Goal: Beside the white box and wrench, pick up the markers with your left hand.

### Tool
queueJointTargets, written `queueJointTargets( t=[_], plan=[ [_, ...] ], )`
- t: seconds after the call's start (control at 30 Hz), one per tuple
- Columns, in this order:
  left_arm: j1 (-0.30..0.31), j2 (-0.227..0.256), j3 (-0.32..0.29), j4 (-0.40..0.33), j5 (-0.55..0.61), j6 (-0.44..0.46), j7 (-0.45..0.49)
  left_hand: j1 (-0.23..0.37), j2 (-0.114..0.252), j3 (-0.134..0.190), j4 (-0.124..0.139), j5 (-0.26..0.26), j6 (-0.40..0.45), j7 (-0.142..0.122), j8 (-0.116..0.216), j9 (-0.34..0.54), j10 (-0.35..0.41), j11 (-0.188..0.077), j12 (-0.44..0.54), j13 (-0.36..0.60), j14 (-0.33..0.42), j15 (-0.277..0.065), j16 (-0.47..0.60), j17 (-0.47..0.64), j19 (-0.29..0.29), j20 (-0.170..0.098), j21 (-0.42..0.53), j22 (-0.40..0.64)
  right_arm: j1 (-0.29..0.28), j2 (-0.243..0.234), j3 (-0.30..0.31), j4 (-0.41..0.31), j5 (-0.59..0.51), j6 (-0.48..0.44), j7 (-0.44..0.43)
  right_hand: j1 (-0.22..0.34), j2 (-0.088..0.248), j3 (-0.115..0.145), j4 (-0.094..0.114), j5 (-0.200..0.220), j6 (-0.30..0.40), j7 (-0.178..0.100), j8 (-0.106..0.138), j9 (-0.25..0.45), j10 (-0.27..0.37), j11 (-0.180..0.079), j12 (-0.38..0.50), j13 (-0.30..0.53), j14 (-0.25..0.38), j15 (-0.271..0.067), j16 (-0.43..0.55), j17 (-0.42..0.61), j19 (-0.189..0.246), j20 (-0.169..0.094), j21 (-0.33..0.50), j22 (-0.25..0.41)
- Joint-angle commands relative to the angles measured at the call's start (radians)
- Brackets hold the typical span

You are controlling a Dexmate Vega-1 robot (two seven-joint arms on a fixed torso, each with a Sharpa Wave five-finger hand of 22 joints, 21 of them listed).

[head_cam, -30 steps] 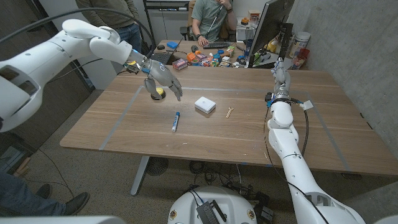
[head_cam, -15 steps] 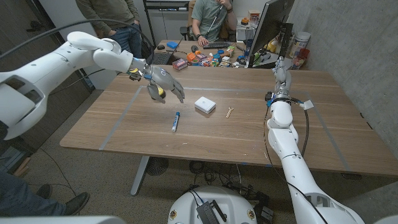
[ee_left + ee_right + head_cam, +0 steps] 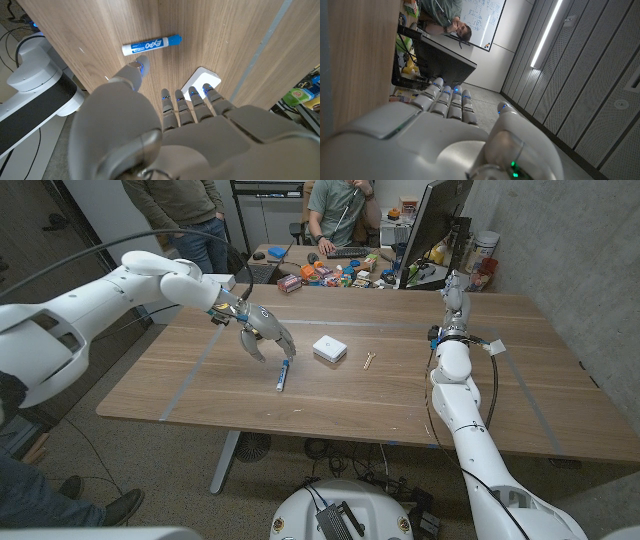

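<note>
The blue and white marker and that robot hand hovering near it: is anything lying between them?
No. In the left wrist view only bare wooden table separates the left hand from the blue and white marker.

We see our left hand (image 3: 266, 332) sink lower over the table, ending with its spread fingers (image 3: 283, 347) just above the blue-capped marker (image 3: 283, 374), nearer the white box (image 3: 329, 348) than a second ago. It now hides the yellow object it hung over earlier.

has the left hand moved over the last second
Yes. In the head view the left hand has sunk lower over the table and now hovers open just beyond the blue marker.
</note>
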State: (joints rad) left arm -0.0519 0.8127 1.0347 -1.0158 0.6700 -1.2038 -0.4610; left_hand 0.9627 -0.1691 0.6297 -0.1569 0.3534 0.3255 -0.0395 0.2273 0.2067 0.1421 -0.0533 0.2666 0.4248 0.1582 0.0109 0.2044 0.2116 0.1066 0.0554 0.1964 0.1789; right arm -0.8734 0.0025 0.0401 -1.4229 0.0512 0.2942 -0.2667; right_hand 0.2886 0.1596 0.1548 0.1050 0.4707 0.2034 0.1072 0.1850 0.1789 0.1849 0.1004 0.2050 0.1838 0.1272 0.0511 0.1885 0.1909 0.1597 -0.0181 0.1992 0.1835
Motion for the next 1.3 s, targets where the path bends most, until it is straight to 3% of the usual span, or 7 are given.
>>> queueJointTargets(
  t=[0.03, 0.43, 0.67, 0.9, 1.2, 1.3],
  plan=[
    [0.006, -0.011, 0.039, 0.038, -0.043, 0.005, -0.074, -0.001, 0.011, -0.005, -0.001, 0.002, 0.005, 0.006, 0.003, 0.002, -0.002, 0.008, 0.003, 0.003, -0.002, 0.007, 0.006, 0.004, -0.009, 0.000, -0.001, 0.003, 0.014, 0.005, 0.004, 0.022, 0.004, 0.005, -0.009, -0.006, -0.004, -0.006, 0.000, 0.003, -0.007, 0.000, 0.003, 0.005, 0.001, 0.000, -0.004, 0.002, 0.000, 0.002, 0.000, 0.001, -0.003, -0.001, -0.002, 0.004],
    [0.035, 0.009, -0.008, -0.029, 0.185, -0.007, 0.131, -0.001, 0.010, -0.012, -0.001, 0.003, -0.004, 0.009, -0.002, 0.002, -0.004, 0.009, 0.003, 0.007, -0.004, 0.008, 0.007, 0.005, -0.012, 0.002, 0.000, 0.003, 0.015, 0.013, 0.007, 0.033, 0.003, 0.037, -0.020, -0.007, -0.003, -0.008, 0.000, 0.004, -0.008, 0.000, 0.003, 0.005, 0.003, 0.001, -0.002, 0.002, 0.002, -0.001, 0.001, 0.001, -0.006, -0.001, -0.002, 0.004],
    [0.037, 0.036, -0.016, -0.112, 0.440, -0.001, 0.355, 0.002, 0.011, -0.013, -0.001, 0.004, -0.010, 0.007, -0.006, 0.002, -0.005, 0.008, 0.004, 0.009, -0.004, 0.007, 0.008, 0.005, -0.011, 0.002, 0.002, 0.003, 0.016, 0.022, 0.011, 0.053, 0.004, 0.080, -0.031, -0.008, -0.003, -0.008, 0.000, 0.004, -0.008, -0.001, 0.003, 0.005, 0.003, 0.001, -0.002, 0.002, 0.002, -0.001, 0.002, 0.001, -0.007, -0.001, -0.001, 0.004],
    [0.016, 0.026, 0.015, -0.102, 0.535, -0.005, 0.468, 0.005, 0.012, -0.016, -0.002, 0.005, -0.017, 0.008, -0.009, 0.002, -0.008, 0.008, 0.003, 0.012, -0.004, 0.005, 0.008, 0.005, -0.011, 0.001, 0.002, 0.003, 0.016, 0.034, 0.015, 0.071, 0.003, 0.117, -0.048, -0.009, -0.004, -0.009, -0.001, 0.004, -0.008, -0.002, 0.004, 0.005, 0.002, -0.002, -0.001, 0.002, 0.003, -0.002, 0.002, 0.001, -0.008, -0.001, -0.001, 0.004],
    [-0.008, 0.003, 0.053, -0.055, 0.565, 0.001, 0.526, 0.009, 0.012, -0.020, -0.002, 0.007, -0.026, 0.014, -0.012, 0.002, -0.017, 0.010, 0.000, 0.015, -0.010, 0.007, 0.006, 0.006, -0.011, 0.000, 0.003, 0.003, 0.021, 0.039, 0.017, 0.090, -0.001, 0.136, -0.060, -0.009, -0.004, -0.010, -0.002, 0.004, -0.007, -0.005, 0.005, 0.005, 0.003, 0.000, 0.000, 0.002, 0.003, -0.002, 0.003, 0.000, -0.010, 0.001, 0.000, 0.004],
    [-0.005, 0.013, 0.065, -0.065, 0.620, 0.024, 0.626, 0.009, 0.012, -0.021, -0.002, 0.007, -0.030, 0.017, -0.014, 0.002, -0.016, 0.013, 0.001, 0.016, -0.010, 0.010, 0.007, 0.006, -0.012, 0.004, 0.003, 0.003, 0.023, 0.039, 0.018, 0.098, 0.001, 0.138, -0.058, -0.009, -0.004, -0.010, -0.002, 0.005, -0.007, -0.004, 0.005, 0.005, 0.003, -0.001, 0.000, 0.002, 0.003, -0.002, 0.003, 0.000, -0.011, 0.001, -0.001, 0.004]
  ],
)
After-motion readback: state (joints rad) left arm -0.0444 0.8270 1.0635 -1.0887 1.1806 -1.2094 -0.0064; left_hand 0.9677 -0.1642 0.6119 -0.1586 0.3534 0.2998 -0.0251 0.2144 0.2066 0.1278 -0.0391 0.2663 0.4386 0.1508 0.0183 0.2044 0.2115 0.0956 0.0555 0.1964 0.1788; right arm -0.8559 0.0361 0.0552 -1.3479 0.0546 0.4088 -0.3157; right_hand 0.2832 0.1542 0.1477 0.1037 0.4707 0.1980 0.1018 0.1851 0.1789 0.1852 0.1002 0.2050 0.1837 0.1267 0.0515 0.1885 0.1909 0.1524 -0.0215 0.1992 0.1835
